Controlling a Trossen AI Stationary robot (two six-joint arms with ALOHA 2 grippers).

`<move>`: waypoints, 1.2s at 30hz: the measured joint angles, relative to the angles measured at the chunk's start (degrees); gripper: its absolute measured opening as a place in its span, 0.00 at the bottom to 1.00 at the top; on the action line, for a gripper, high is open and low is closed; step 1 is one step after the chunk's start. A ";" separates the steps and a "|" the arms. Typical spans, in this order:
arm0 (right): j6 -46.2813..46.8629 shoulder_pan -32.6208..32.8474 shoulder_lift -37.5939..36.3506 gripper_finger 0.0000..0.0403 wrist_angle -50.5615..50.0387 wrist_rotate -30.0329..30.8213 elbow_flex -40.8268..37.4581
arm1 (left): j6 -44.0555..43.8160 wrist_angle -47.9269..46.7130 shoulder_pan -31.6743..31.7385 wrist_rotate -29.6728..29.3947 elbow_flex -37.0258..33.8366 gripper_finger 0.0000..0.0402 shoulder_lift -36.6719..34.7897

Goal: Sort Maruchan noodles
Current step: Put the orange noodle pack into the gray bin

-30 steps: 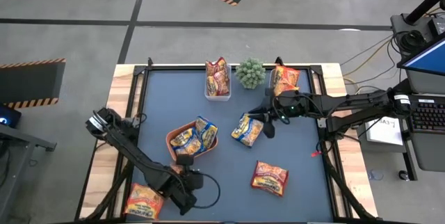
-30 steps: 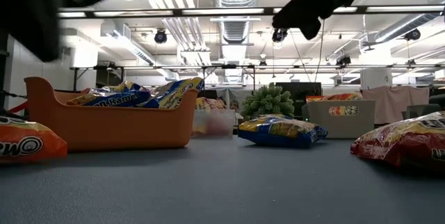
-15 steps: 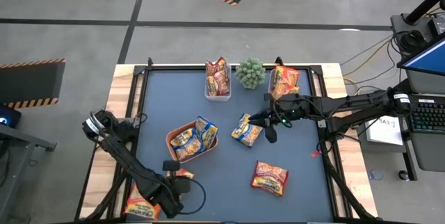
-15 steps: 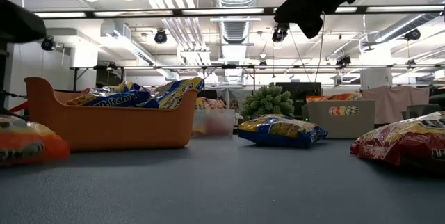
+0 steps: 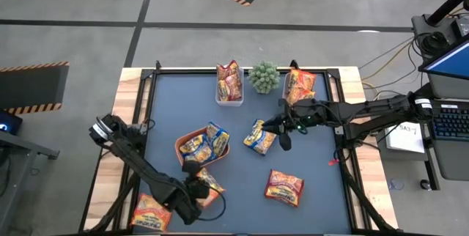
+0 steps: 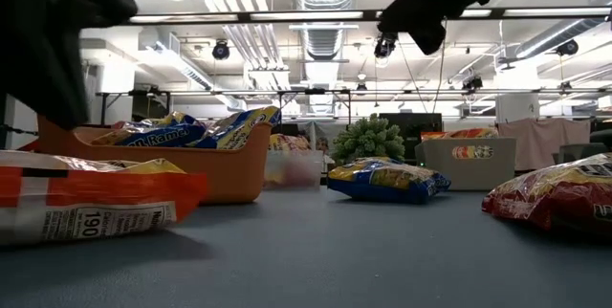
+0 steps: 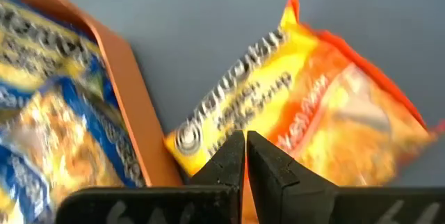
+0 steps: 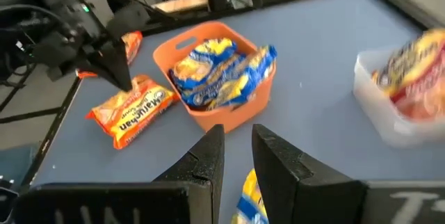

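1. Your orange noodle packet lies on the table beside the orange tray.
2. Your left gripper, fingers clenched together, is on it.
3. Your right gripper, slightly parted and empty, hovers above a blue-yellow packet.

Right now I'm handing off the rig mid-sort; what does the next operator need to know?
Left gripper: shut, over an orange packet lying on the mat beside the orange tray; whether it grips the packet is unclear.
Right gripper: slightly parted, empty, above the blue-yellow packet at mid-table.
Done: blue-yellow packets in the tray; red ones in the clear tub and orange ones in another tub at the far edge.
Left: the orange packet, the mid-table blue-yellow one, a red packet near the front, and another orange one at the front left corner.
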 joint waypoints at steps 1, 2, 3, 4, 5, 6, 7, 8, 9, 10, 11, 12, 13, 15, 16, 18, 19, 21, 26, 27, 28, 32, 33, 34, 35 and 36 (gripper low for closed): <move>1.00 0.00 0.11 0.16 -0.80 0.00 0.00 | -0.97 -1.50 -0.44 1.04 0.56 0.00 -0.14; 2.66 -0.01 0.36 0.16 -1.56 -0.05 0.00 | -1.98 -2.81 -1.08 1.48 0.81 0.00 -0.34; 4.72 0.11 0.59 0.16 -2.34 -0.15 -0.03 | -3.07 -3.78 -1.92 1.83 0.90 0.00 -0.59; 7.18 0.26 0.92 0.16 -3.27 -0.44 -0.11 | -4.20 -4.32 -2.77 2.09 0.88 0.00 -0.81; 9.44 0.49 1.35 0.16 -4.26 -1.03 -0.18 | -5.46 -4.21 -3.61 2.36 0.56 0.00 -0.98; 11.65 0.88 2.05 0.16 -4.85 -2.14 -0.22 | -6.66 -4.16 -4.35 2.84 0.01 0.00 -1.18; 14.20 1.37 2.87 0.16 -4.95 -3.84 -0.30 | -7.78 -4.34 -5.01 3.28 -0.64 0.00 -1.27; 16.62 1.98 3.70 0.16 -5.05 -5.69 -0.37 | -8.89 -4.39 -5.56 3.84 -1.39 0.00 -1.27; 18.86 2.76 4.60 0.16 -4.80 -7.30 -0.42 | -9.98 -4.36 -6.11 4.52 -2.12 0.00 -1.27; 21.36 3.73 5.61 0.16 -4.01 -8.41 -0.42 | -10.96 -4.39 -6.67 4.60 -2.95 0.00 -1.28; 23.40 4.65 6.73 0.16 -2.86 -8.84 -0.42 | -11.90 -4.37 -7.15 4.57 -3.87 0.00 -1.39; 25.41 5.49 7.84 0.16 -1.75 -8.99 -0.42 | -12.66 -4.06 -7.53 4.60 -4.83 0.00 -1.50; 27.08 6.27 9.12 0.16 -0.84 -9.03 -0.32 | -13.19 -3.72 -7.86 4.61 -5.80 0.00 -1.60; 29.72 7.54 12.29 0.16 1.50 -9.08 0.49 | -13.70 -3.42 -8.26 4.66 -7.60 0.00 -1.64; 30.93 7.98 13.83 0.16 2.58 -9.00 1.09 | -13.69 -3.21 -8.27 4.66 -8.40 0.00 -1.64; 33.32 8.91 17.15 0.16 3.56 -8.96 2.60 | -13.54 -2.29 -8.25 4.55 -9.94 0.00 -1.75; 34.40 9.41 18.76 0.16 3.75 -8.92 3.58 | -13.04 -1.76 -8.25 4.37 -10.59 0.00 -1.77; 36.24 10.59 22.09 0.16 3.50 -8.91 5.55 | -11.50 0.43 -8.25 3.94 -11.96 0.00 -1.79; 38.95 13.71 29.24 0.16 3.56 -8.96 11.57 | -7.90 8.91 -8.18 2.02 -14.42 0.00 -1.95; 39.30 14.11 30.48 0.16 3.58 -8.96 12.85 | -7.55 9.85 -8.17 1.35 -14.49 0.00 -1.95; 39.43 14.45 31.75 0.16 3.43 -8.94 14.00 | -7.28 10.46 -8.16 0.26 -14.56 0.00 -1.95; 38.99 14.86 36.63 0.16 3.14 -8.17 18.71 | -6.49 14.86 -7.61 -6.67 -14.58 0.00 -1.95; 38.77 14.87 37.78 0.16 3.02 -7.84 19.79 | -6.50 15.51 -7.39 -7.34 -14.57 0.00 -1.95; 38.40 15.00 38.93 0.16 2.70 -7.80 20.78 | -6.52 15.68 -7.28 -7.21 -14.57 0.00 -1.95; 38.05 15.12 40.04 0.16 2.39 -7.69 21.68 | -6.71 15.48 -7.27 -6.41 -14.56 0.00 -1.95; 37.73 15.39 41.06 0.16 2.22 -7.64 22.48 | -7.12 15.26 -7.35 -5.44 -14.51 0.00 -1.95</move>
